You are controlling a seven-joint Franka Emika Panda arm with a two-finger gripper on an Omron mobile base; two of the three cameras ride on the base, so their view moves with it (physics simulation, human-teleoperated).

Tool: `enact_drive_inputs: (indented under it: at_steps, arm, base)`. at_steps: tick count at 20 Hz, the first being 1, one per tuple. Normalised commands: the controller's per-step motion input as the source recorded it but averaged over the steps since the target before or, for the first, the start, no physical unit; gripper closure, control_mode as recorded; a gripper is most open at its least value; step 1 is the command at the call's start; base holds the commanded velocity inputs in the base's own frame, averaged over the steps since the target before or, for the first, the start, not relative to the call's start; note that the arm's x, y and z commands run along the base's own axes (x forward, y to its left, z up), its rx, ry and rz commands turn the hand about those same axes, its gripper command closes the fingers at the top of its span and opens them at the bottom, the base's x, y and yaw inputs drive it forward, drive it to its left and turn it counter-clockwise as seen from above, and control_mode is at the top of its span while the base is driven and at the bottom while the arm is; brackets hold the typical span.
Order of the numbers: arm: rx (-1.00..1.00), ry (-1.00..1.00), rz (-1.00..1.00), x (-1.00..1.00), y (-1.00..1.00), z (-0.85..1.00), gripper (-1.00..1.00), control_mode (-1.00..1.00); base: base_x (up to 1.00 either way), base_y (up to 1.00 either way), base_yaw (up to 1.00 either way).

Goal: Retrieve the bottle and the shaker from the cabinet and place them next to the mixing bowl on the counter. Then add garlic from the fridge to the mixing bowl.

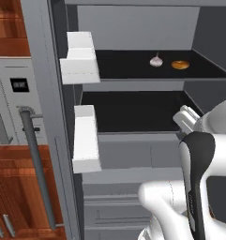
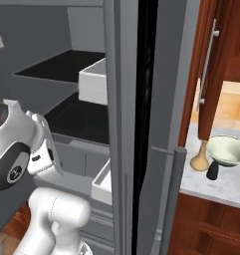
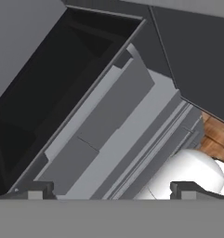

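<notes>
The fridge (image 1: 133,28) stands open. The garlic (image 1: 155,61), a small pale bulb, lies on its upper dark shelf, up and to the left of my hand. My gripper (image 3: 114,191) is open with nothing between its fingertips (image 3: 36,190). It faces the lower dark shelf and the grey drawers from just outside the fridge. On the counter (image 2: 226,187) to the right, the cream-green mixing bowl (image 2: 227,149) stands with the tan bottle (image 2: 200,157) and the black shaker (image 2: 212,171) right beside it. A cabinet door (image 2: 218,74) hangs open above them.
An orange ring-shaped food (image 1: 180,64) lies just right of the garlic. White door bins (image 1: 80,58) line the open left door, which has a grey bar handle (image 1: 37,164). The fridge's other door edge (image 2: 126,124) stands between my arm (image 2: 22,144) and the counter.
</notes>
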Motion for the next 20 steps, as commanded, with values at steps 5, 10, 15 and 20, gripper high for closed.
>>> enact_drive_inputs:
  at_steps: [5,10,15,20]
  arm:
    - [0.00,0.00,0.00,0.00,0.00,0.00,-1.00,1.00]
    - [-0.10,-0.13,0.00,-0.05,0.05,0.20,-1.00,-1.00]
    - [-0.29,-0.14,0.00,-0.15,0.02,0.44,-1.00,-1.00]
    - [-0.25,-0.09,0.00,-0.47,0.00,0.59,-1.00,-1.00]
  base:
    - [0.02,0.00,-0.13]
    - [0.00,0.00,-0.01]
    - [0.00,0.00,0.00]
    - [0.00,0.00,0.00]
